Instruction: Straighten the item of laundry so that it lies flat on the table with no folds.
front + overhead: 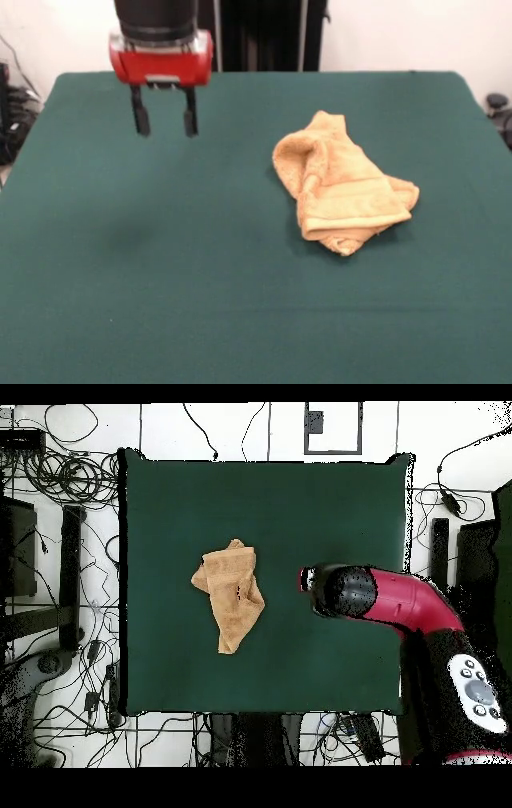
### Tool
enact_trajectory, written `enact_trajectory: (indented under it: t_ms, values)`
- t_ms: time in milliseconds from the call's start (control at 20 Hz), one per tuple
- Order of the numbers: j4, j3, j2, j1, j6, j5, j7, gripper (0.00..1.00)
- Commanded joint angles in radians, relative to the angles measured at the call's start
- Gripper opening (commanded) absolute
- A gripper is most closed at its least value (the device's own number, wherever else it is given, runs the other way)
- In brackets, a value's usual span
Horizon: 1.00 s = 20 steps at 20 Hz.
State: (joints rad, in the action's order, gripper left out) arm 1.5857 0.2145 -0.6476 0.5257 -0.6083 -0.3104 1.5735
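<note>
Front view: towel (pixel 342 186) sits right of centre on table (pixel 160 304); gripper (pixel 166 122) hangs upper left, well apart from it.
Overhead view: towel (pixel 231 592) left of table centre; arm w/ red casing (pixel 400 599) reaches in from the right edge, black end over the cloth (pixel 280 504), near the towel but not over it.
Towel state: crumpled, not flat. Bunched lump at the far end in front view, a flatter folded layer on top w/ a woven band showing, one corner poking out at the near edge. From overhead it reads as a long irregular shape, narrowing to a point toward the pic's bottom.
Gripper: two dark fingers (pixel 141 118) pointing down, spread apart w/ a clear gap, nothing between them. Tips above the table surface, not touching cloth.
Table: dark green cover, bare apart from the towel.
Surroundings: cables on the floor round the table in overhead view.
</note>
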Motion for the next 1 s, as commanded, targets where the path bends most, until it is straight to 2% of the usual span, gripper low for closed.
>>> enact_trajectory:
  t_ms: [50,400,1000]
  values:
    - [-0.046,0.111,0.091,-0.077,0.096,-0.087,-0.041,1.0]
    - [-0.067,0.078,0.096,-0.123,0.104,-0.098,0.033,1.0]
    - [-0.032,0.035,0.091,-0.232,0.106,-0.031,0.179,1.0]
